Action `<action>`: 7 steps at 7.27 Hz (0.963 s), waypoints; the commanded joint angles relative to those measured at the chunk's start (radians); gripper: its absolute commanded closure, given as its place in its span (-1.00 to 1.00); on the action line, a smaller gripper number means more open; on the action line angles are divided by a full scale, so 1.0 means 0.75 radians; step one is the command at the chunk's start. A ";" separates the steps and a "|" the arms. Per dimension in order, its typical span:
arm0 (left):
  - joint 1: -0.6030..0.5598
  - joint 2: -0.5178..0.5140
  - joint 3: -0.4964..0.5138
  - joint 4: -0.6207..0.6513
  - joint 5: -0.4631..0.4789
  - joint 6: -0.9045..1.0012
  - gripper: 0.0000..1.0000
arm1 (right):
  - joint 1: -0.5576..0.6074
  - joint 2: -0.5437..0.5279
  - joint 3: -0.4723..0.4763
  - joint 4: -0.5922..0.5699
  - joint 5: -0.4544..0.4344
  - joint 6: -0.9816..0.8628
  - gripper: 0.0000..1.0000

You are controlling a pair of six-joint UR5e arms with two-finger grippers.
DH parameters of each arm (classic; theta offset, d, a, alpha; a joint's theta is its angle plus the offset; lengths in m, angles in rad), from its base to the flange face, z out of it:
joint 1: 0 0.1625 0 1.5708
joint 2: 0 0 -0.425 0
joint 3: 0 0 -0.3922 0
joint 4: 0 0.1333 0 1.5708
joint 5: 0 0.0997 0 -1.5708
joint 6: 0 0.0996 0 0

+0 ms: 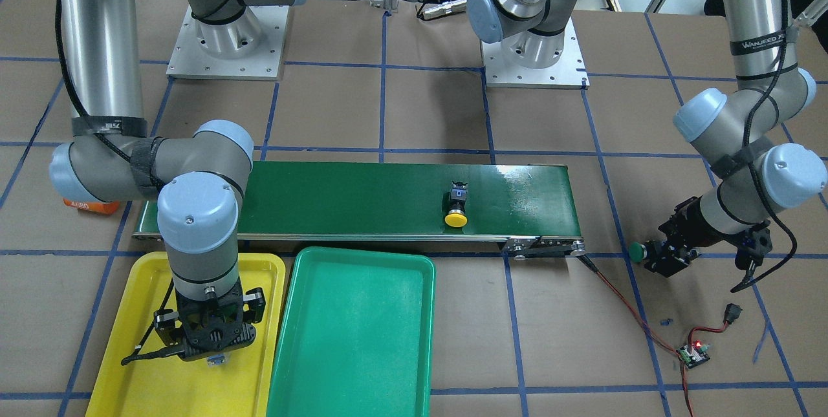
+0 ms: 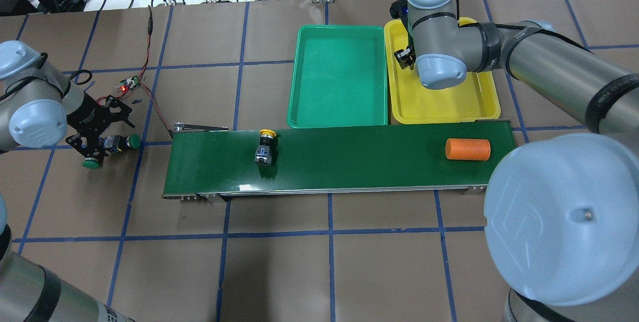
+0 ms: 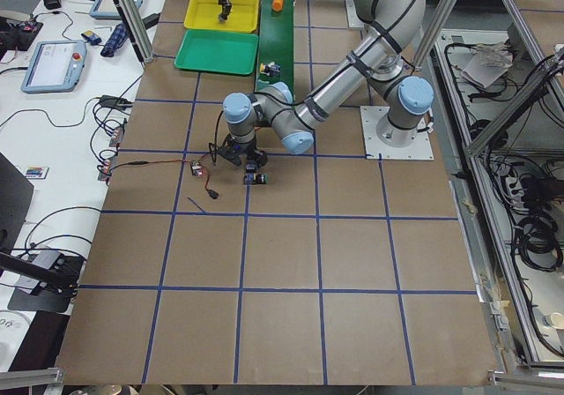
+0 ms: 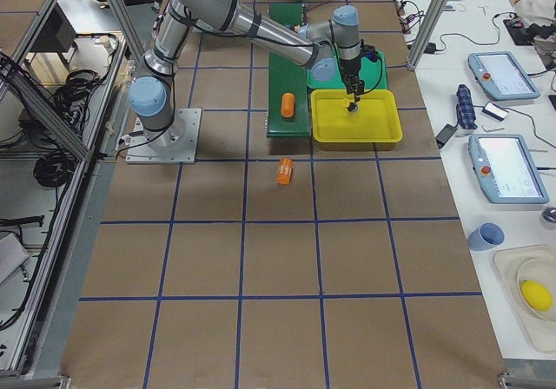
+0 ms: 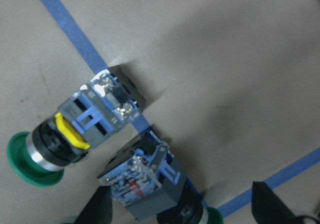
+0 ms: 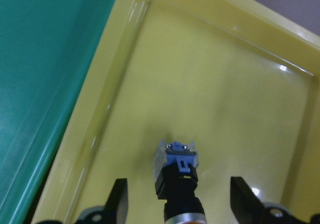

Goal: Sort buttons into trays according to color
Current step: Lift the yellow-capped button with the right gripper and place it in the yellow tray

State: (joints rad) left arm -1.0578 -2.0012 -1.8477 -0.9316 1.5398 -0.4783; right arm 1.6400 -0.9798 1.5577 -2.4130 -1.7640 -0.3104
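Note:
My right gripper (image 6: pixel 180 204) hangs open low over the yellow tray (image 1: pixel 129 372). A button (image 6: pixel 177 171) with its cap hidden sits between the spread fingers, touching neither. The green tray (image 1: pixel 356 333) beside it holds nothing. A yellow-capped button (image 1: pixel 456 210) lies on the conveyor belt (image 2: pixel 349 162). My left gripper (image 5: pixel 182 214) is open, low over the table off the belt's end. It straddles one green-capped button (image 5: pixel 145 184). A second green-capped button (image 5: pixel 65 139) lies just beside it.
An orange cylinder (image 2: pixel 467 149) lies on the belt's end near the yellow tray. Another orange cylinder (image 4: pixel 284 171) lies on the table just off that end of the belt. A small circuit board (image 1: pixel 693 353) with red wires sits near my left gripper.

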 commanded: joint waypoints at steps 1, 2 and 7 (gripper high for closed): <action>-0.003 0.007 0.003 -0.005 -0.002 -0.002 -1.00 | 0.024 -0.015 0.005 -0.004 0.033 0.039 -1.00; 0.003 -0.013 0.001 -0.005 -0.018 0.000 -1.00 | 0.061 -0.070 0.009 -0.002 0.029 0.074 -1.00; 0.009 -0.032 0.003 -0.012 -0.012 0.032 0.49 | 0.374 -0.225 0.056 0.120 0.031 0.587 -1.00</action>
State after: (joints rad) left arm -1.0490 -2.0258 -1.8462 -0.9386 1.5331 -0.4596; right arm 1.8619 -1.0916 1.5789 -2.3592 -1.7408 0.0453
